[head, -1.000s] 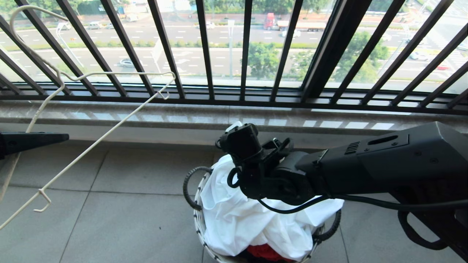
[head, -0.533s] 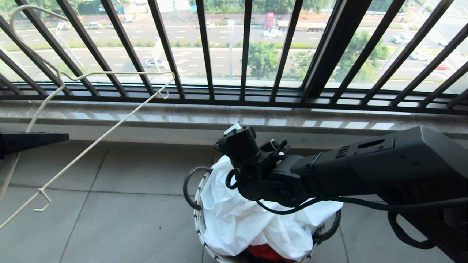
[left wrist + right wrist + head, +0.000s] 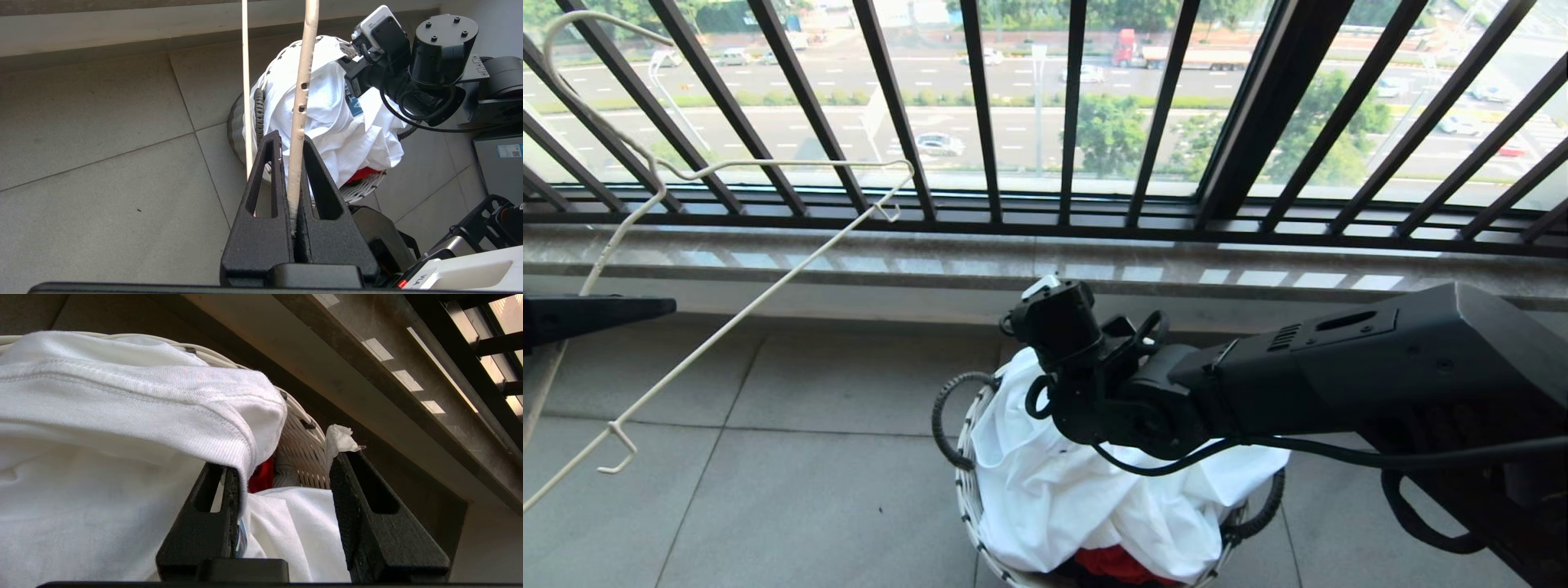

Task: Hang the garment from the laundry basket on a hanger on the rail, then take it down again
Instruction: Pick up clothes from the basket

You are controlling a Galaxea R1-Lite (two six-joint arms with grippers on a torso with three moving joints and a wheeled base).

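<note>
- Right gripper (image 3: 282, 473) is sitting down in the laundry basket (image 3: 968, 498), jaws standing partly apart with a ribbed hem of the white T-shirt (image 3: 1054, 490) draping over one finger (image 3: 204, 522); a small white scrap is sticking to the tip of the other. Nothing is being pinched yet, as far as the wrist view shows.
- Left gripper (image 3: 292, 228), out at the robot's left, is clamping tight on the thin cream-white wire hanger (image 3: 727, 314), holding it aloft, well apart from the basket.
- T-shirt is lying crumpled and heaped over the basket rim, its blue logo patch (image 3: 354, 107) showing beside the right wrist, with a red garment (image 3: 1115, 563) peeking out underneath.
- Cloth is looking soft, light and limp, so it is likely going to sag and unfold once lifted; a single doubled fold or the stitched hem is probably offering the firmest bite.
- Taking hold near the collar or a shoulder seam would, in my judgement, be making the hanger easier to thread; neither is identifiable in the heap.
- Grabbing too deep is risking dragging the red garment along.
- Beyond the basket, a stone sill (image 3: 1094, 261) and black window railing (image 3: 980, 106) are standing; no rail is in view.
</note>
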